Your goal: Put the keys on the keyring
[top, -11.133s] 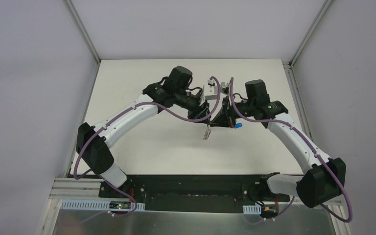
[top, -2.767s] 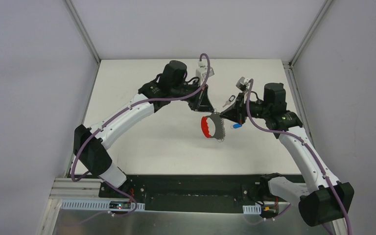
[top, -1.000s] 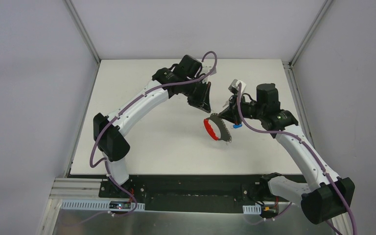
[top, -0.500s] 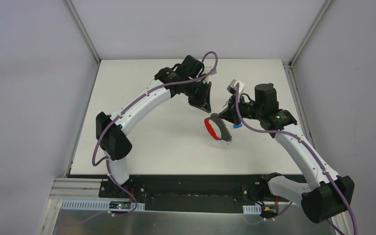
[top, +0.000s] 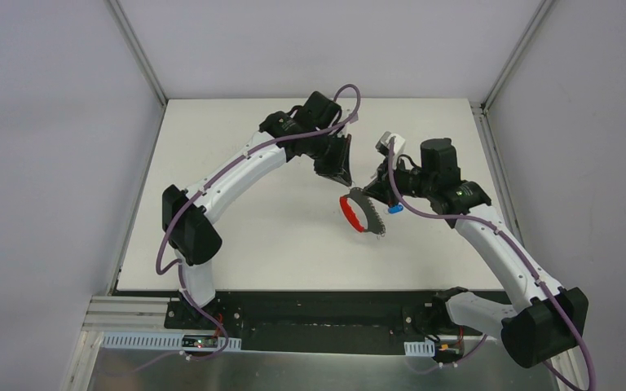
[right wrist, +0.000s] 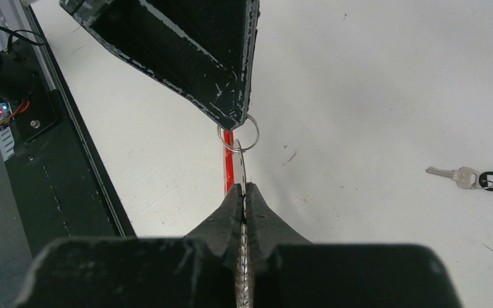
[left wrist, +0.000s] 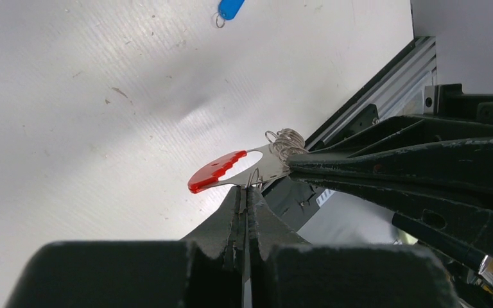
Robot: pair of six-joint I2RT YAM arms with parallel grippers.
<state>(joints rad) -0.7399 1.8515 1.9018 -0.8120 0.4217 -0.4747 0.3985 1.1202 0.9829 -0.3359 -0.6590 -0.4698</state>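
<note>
Your left gripper point(top: 344, 174) is pinched shut on one small ring of the keyring point(top: 359, 213), which hangs above the middle of the counter point(top: 253, 220), and your right gripper point(top: 372, 192) is clamped on its silver end. Neither key looks threaded yet: the blue key point(top: 393, 208) lies toward the right edge and the silver key point(right wrist: 452, 173) lies loose, so you'll likely need to free one gripper to fetch one.

red keyring point(left wrist: 217, 172) aloft, keys point(right wrist: 462, 176) flat below

White arms point(top: 236, 167), black joints point(top: 189, 236), purple cables point(top: 347, 93)

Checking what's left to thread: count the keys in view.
2. The blue key lies on the table; the silver key, black-tagged, lies there too. Neither is on the keyring.
</note>
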